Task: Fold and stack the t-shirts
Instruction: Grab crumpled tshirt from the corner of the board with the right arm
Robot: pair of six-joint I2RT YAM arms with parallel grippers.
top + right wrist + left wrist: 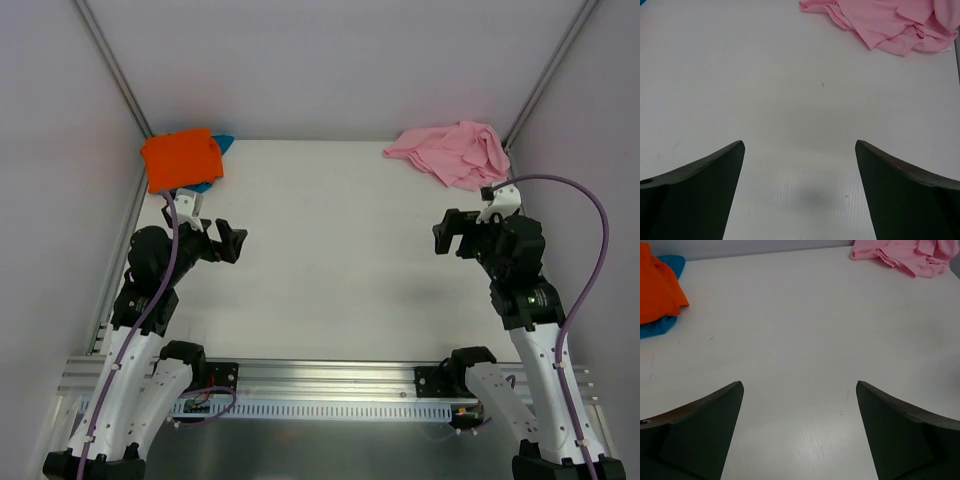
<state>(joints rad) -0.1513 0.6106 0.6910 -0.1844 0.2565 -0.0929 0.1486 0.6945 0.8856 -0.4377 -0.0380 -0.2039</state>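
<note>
Left gripper [238, 241], right gripper [442, 232] gape (empty); pink t-shirt [455, 152] crumpled.

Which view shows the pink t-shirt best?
Top external: the whole pink t-shirt shows, crumpled at the far right corner of the table. Right wrist shows its folds closer but cropped; left wrist catches only a cropped part.

An orange t-shirt [181, 158], folded roughly square, is laid on a teal-blue t-shirt [223, 141] at the table's [330, 240] far left corner; only edges of the blue one are seen. A pink t-shirt [455, 152] is seen crumpled, unfolded, at the far right corner
</note>
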